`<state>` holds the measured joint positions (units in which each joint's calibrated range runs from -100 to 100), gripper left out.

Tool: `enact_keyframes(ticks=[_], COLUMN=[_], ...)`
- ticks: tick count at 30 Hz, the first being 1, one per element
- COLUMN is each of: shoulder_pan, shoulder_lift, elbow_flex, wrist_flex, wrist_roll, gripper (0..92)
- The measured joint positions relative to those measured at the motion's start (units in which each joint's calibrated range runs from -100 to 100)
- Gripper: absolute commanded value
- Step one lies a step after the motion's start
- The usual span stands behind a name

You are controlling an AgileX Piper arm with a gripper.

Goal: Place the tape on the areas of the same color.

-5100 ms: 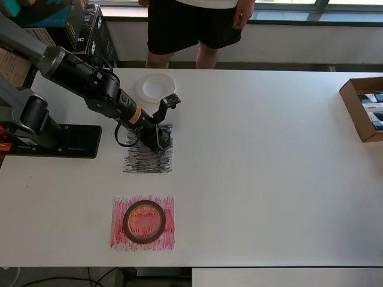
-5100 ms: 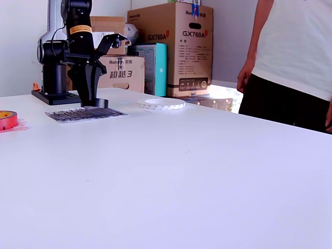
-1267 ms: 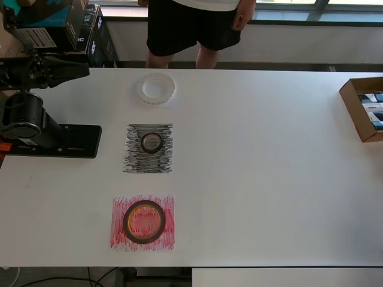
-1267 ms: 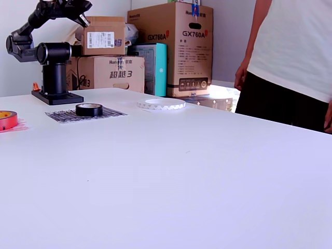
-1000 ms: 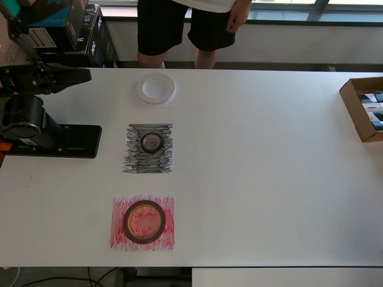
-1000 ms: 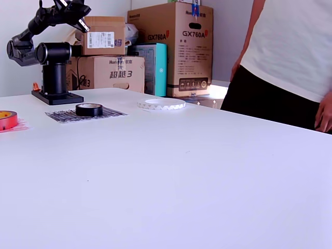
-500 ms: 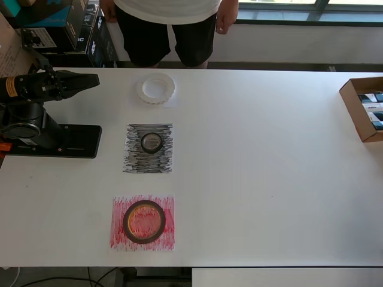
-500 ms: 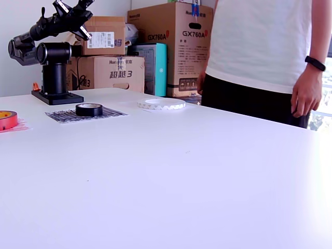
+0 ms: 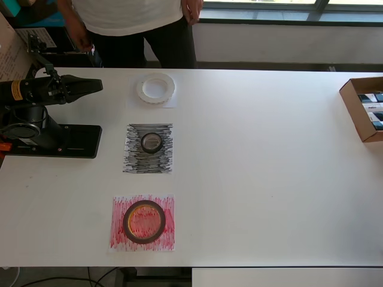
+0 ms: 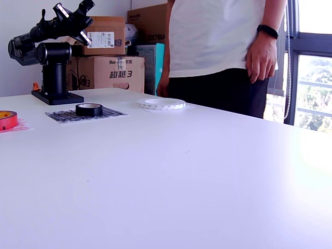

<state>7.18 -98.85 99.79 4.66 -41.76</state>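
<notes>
The claw [image 9: 96,85] hangs empty above the arm's base [image 9: 57,140] at the overhead view's left, its jaws drawn nearly together and pointing toward the white tape roll [image 9: 156,88], the nearest roll, which lies to the claw's right in that view on the plain white sheet [image 9: 172,101]. Lower in the frame, the black tape roll [image 9: 151,142] sits on the black-scribbled sheet [image 9: 148,162], and lower still the red tape roll [image 9: 144,222] rests on the red-scribbled sheet [image 9: 118,234]. All three rolls lie flat on the table [image 9: 269,167], well apart from the claw; every roll appears matched to its colour, so no further pick looks needed. A person [image 9: 128,24] stands at the table's far edge.
</notes>
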Motion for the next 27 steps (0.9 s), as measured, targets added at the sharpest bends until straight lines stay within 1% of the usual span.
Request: enact_keyframes(ticks=[7,10,18,23,27], shoulder_pan=[1.0,1.6,1.6,1.6,1.6], shoulder_lift=[0.0,0.0,0.0,0.0,0.0], elbow_flex=[0.0,0.0,-1.2,-1.2,-1.2], wrist_flex=[1.4,4.6,17.0,19.8,19.9], wrist_roll=[0.0,0.0,0.7,0.7,0.7], gripper=[0.0,0.0,0.2,0.2,0.2])
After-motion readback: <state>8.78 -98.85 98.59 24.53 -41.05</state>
